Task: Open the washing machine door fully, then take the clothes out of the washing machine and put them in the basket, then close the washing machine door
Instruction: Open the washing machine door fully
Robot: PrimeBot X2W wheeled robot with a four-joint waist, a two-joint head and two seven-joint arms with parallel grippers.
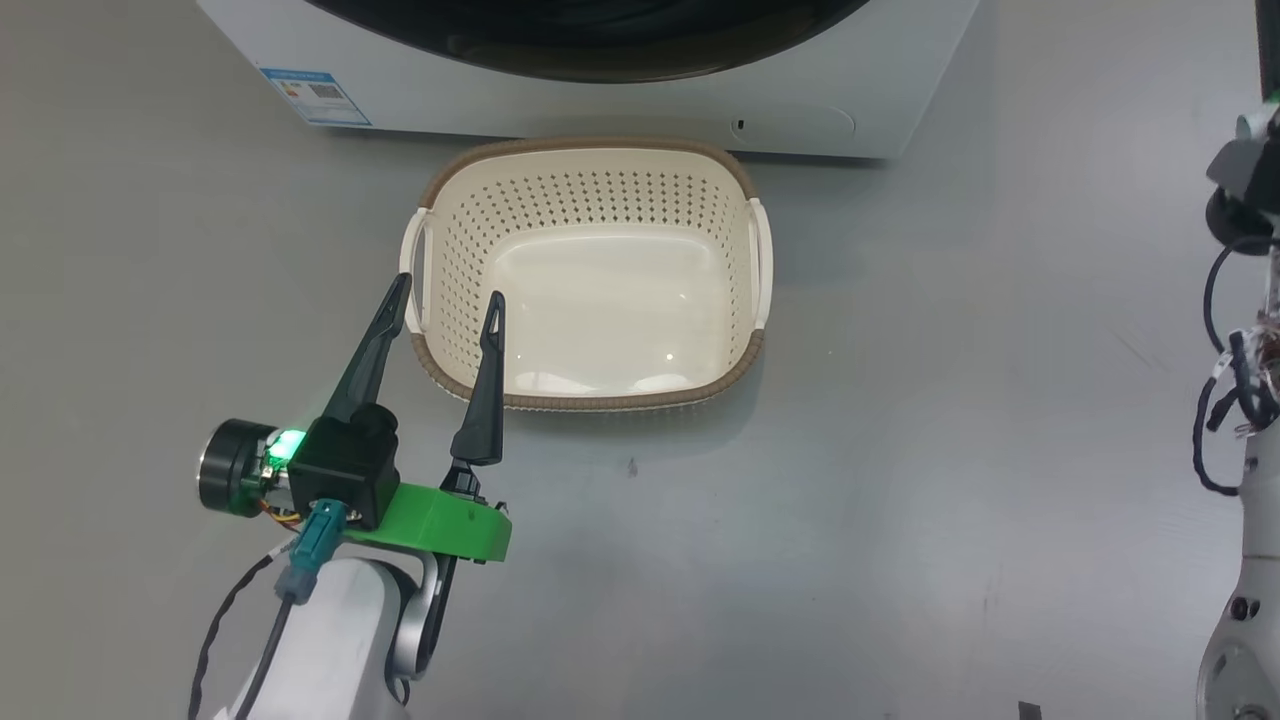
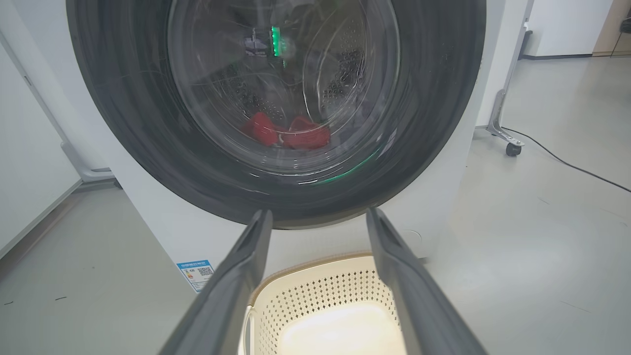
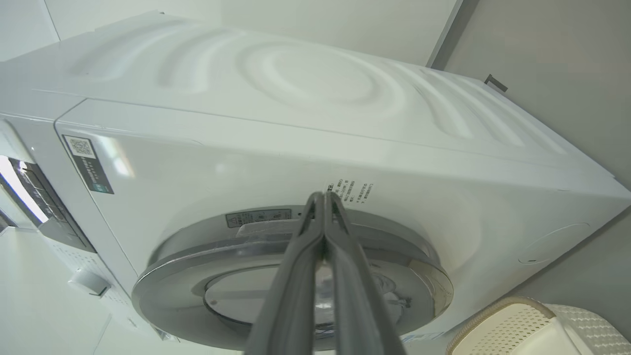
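The washing machine (image 1: 600, 100) stands ahead, and its round black door (image 2: 123, 123) is shut against the front. Through the glass window the red clothes (image 2: 286, 134) lie at the bottom of the drum. The cream basket (image 1: 600, 145) sits empty on the floor just before the machine. My left gripper (image 1: 449, 290) hovers open over the basket's near left corner, and it holds nothing; its fingers (image 2: 236, 296) point at the door's lower edge. My right gripper (image 3: 323, 196) is shut on nothing, its tips near the door's (image 3: 197, 276) edge.
My right arm (image 1: 1245, 300), pale with black cables, rises along the right edge of the head view. A wheeled stand leg (image 2: 512, 148) and a cable lie on the grey floor right of the machine. A white wall panel (image 2: 29, 148) stands to its left.
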